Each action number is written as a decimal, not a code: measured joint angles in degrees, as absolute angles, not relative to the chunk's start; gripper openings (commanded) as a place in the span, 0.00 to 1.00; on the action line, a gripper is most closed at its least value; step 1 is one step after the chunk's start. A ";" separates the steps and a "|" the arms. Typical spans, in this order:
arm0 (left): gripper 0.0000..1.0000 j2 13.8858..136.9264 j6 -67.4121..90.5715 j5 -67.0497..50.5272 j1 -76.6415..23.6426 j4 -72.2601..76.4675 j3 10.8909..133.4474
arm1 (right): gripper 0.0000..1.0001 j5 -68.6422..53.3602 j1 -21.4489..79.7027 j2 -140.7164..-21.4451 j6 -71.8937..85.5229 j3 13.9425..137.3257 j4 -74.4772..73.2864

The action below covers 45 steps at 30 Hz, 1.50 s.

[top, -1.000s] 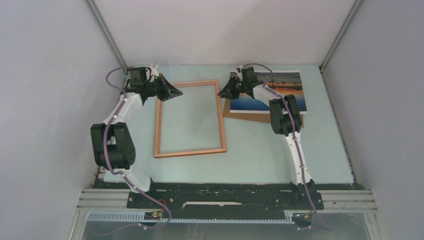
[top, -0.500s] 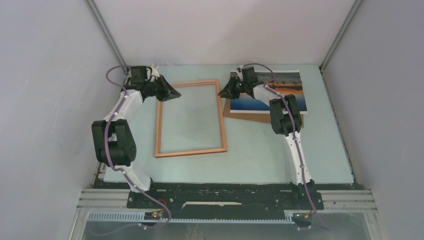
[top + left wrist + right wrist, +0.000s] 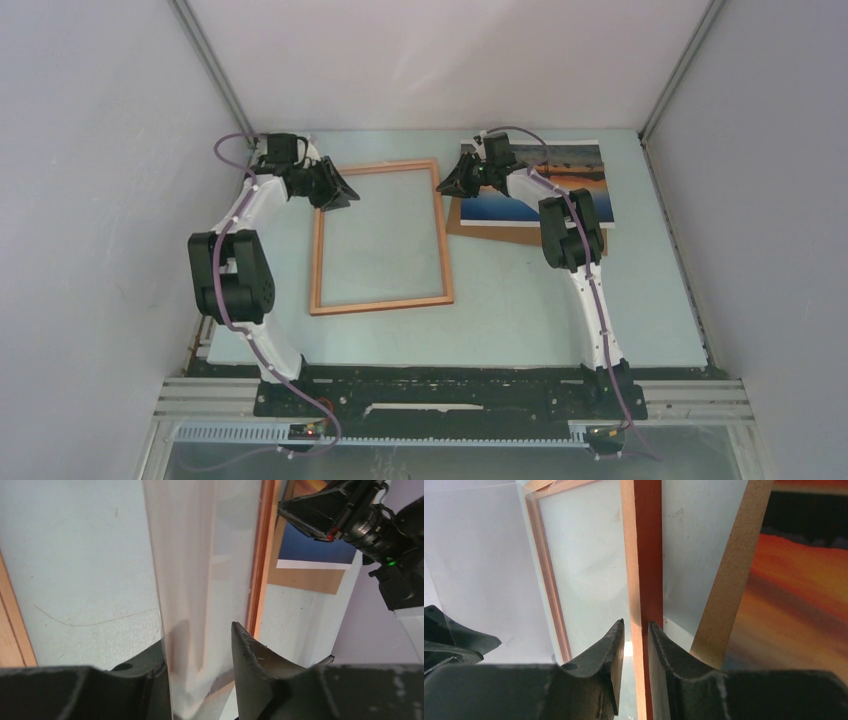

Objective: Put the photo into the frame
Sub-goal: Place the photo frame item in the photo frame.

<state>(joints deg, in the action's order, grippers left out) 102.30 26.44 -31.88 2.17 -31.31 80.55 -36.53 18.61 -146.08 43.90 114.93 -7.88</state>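
The thin reddish-brown frame (image 3: pixel 380 303) lies flat on the table left of centre. My left gripper (image 3: pixel 340 190) is at its far left corner. In the left wrist view that gripper (image 3: pixel 198 635) is open, and a clear sheet (image 3: pixel 200 555) stands between its fingers, against the left one. My right gripper (image 3: pixel 443 185) is at the frame's far right corner, shut on the right rail (image 3: pixel 644 540), which runs between its fingers (image 3: pixel 635 625). The sunset photo (image 3: pixel 495 208) lies at the back right on a brown backing board (image 3: pixel 500 232), partly hidden by the right arm.
Grey walls close the table in on the left, back and right. The backing board's edge (image 3: pixel 729 580) lies just right of the gripped rail. The left gripper (image 3: pixel 454 635) shows at the lower left of the right wrist view.
The left jaws have opened from shut, loosening their hold on the clear sheet, and that gripper has shifted slightly left and nearer. The right gripper has stayed on the rail.
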 measured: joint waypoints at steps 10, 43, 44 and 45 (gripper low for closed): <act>0.59 103.22 23.42 -27.70 2.15 -35.81 82.50 | 0.31 -37.56 18.68 -146.06 43.97 114.93 -7.84; 0.80 107.26 19.16 -17.58 3.03 -41.71 85.25 | 0.31 -38.04 18.83 -146.08 43.94 114.93 -7.84; 0.81 107.26 18.98 -17.21 3.03 -41.85 85.32 | 0.31 -38.04 18.85 -146.08 43.94 114.93 -7.84; 0.83 107.26 18.94 -16.86 3.03 -41.98 85.38 | 0.31 -38.04 18.85 -146.08 43.94 114.93 -7.84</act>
